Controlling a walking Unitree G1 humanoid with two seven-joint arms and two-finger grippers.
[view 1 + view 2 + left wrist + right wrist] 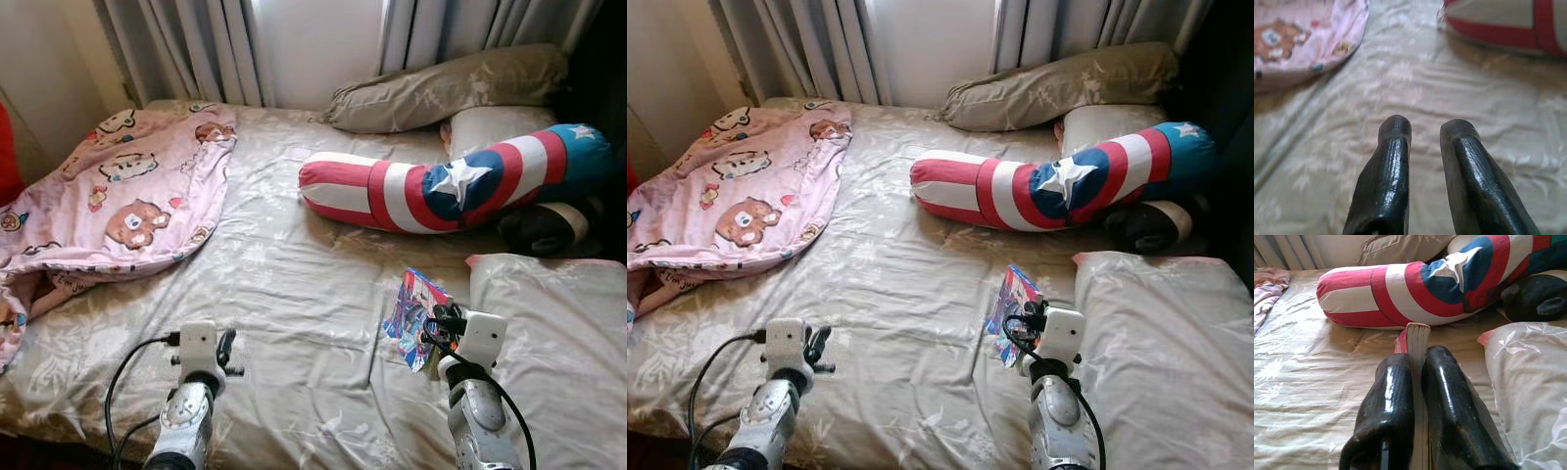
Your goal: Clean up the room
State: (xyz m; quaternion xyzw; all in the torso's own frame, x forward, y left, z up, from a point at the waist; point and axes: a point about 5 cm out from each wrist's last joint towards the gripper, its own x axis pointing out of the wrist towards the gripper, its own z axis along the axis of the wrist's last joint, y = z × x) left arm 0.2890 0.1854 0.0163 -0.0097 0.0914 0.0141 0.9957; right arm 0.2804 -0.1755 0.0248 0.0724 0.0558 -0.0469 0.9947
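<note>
Nearest to me, my right pincer (1418, 382) is pinching a thin colourful comic book (416, 315) between its two black fingers (1388, 401), the page edge standing upright in the gap. The book is lifted clear of the beige floral bedsheet (294, 294), its long axis running forward along the fingers, away from me. My left pincer (1425, 132) hovers well above the sheet at the near left with its fingers slightly spread and nothing between them. The book lies on the right side, so the right arm is the one to carry it; the left is well apart from it. To the right, just beside the book, sits a beige floral pillow (558, 323). Farther out lies a long bolster in red, white and blue with a white star (441, 186), and on the far left a crumpled pink cartoon-print blanket (118, 196). I judge that the next move requires a drop-off place.
</note>
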